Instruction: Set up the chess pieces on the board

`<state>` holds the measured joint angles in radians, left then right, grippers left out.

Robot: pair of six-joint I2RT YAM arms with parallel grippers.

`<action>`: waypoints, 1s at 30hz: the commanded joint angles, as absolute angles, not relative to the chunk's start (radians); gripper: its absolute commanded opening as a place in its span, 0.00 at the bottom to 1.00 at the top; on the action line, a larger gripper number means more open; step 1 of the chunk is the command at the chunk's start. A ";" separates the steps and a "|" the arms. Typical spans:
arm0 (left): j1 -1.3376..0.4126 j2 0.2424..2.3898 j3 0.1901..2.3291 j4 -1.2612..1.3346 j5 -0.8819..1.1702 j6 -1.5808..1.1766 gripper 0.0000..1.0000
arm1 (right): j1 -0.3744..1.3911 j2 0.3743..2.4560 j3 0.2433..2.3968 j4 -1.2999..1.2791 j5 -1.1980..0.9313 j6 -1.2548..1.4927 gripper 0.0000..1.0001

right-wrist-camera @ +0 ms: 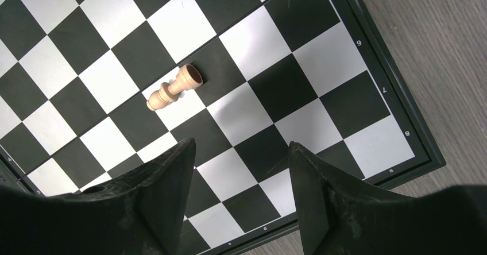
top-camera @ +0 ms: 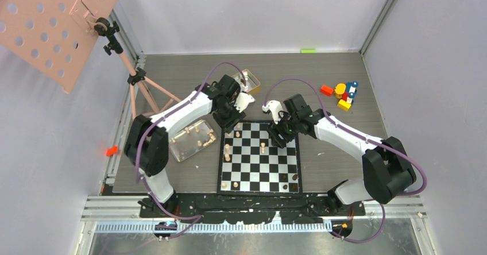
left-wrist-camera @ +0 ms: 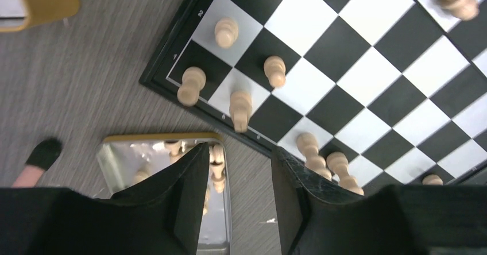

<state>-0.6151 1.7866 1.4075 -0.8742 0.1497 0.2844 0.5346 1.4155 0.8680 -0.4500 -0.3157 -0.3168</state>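
Both pincers apart, empty: left gripper (left-wrist-camera: 238, 151) above board (left-wrist-camera: 367, 71) corner; right gripper (right-wrist-camera: 240, 146) over board, near pale piece (right-wrist-camera: 174, 87).

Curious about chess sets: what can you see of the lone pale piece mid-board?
The pale piece is turned light wood, with a rounded head, ringed neck and flared foot whose underside looks brown. It lies on its side across a white and a black square of the board, alone, touched by nothing else.
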 commanded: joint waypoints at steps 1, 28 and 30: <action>-0.605 1.620 1.364 -0.892 0.132 0.304 0.47 | 0.532 1.392 0.908 -0.447 -0.325 -0.332 0.66; -0.348 1.667 1.102 -0.822 0.114 0.345 0.44 | 0.520 1.394 0.907 -0.450 -0.330 -0.333 0.66; -0.344 1.674 1.098 -0.819 0.115 0.347 0.41 | 0.520 1.395 0.907 -0.450 -0.330 -0.334 0.66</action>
<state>-0.3565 1.6691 1.1065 -0.8463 0.0944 0.3264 0.5259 1.4155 0.8719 -0.4507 -0.3161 -0.3176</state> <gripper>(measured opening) 0.433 0.665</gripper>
